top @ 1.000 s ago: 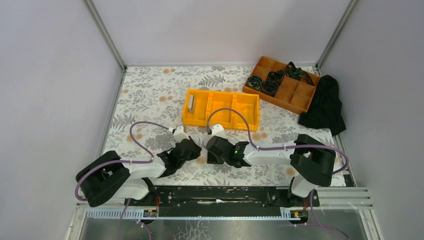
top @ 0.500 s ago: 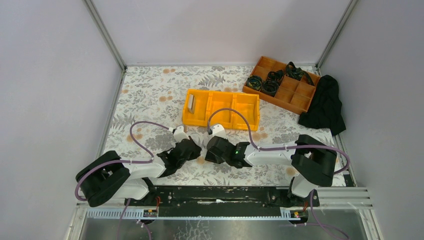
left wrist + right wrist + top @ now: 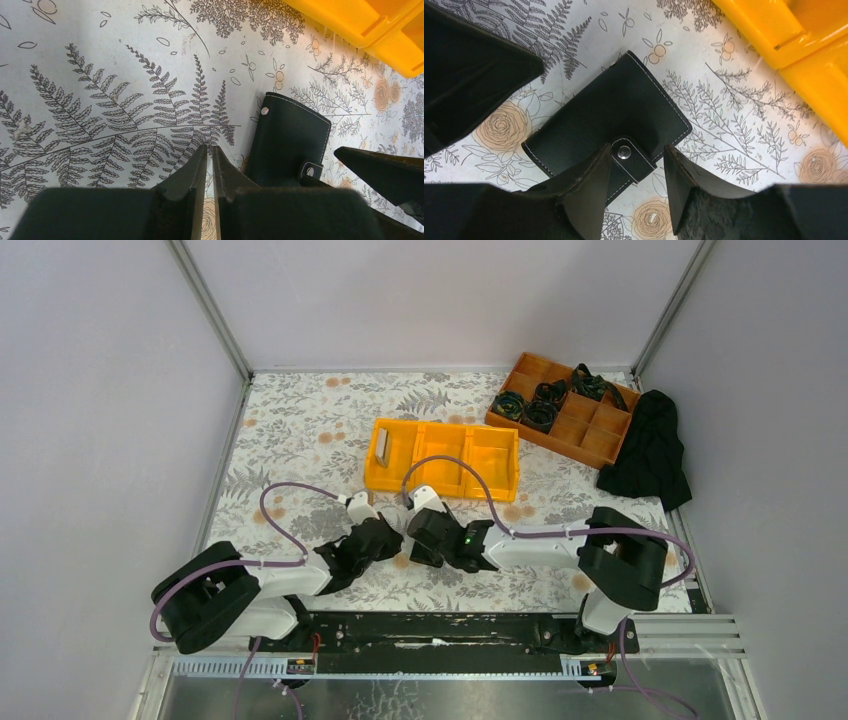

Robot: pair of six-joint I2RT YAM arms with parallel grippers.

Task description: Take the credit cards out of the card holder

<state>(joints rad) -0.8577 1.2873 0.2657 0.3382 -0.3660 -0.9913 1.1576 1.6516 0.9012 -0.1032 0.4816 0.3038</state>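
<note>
The left gripper's [image 3: 209, 148] matte black fingers are pinched together, empty, over the fern-printed tablecloth [image 3: 100, 75]. Just right lies the flat, stitched black leather-look card holder [image 3: 289, 140], snapped closed. The right gripper's [image 3: 638, 149] spread fingers straddle its studded tab [image 3: 630, 156].

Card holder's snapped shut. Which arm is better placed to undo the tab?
Right. The right gripper is open, straddling the snap tab of the card holder. The left gripper is shut, off to the holder's side.
</note>
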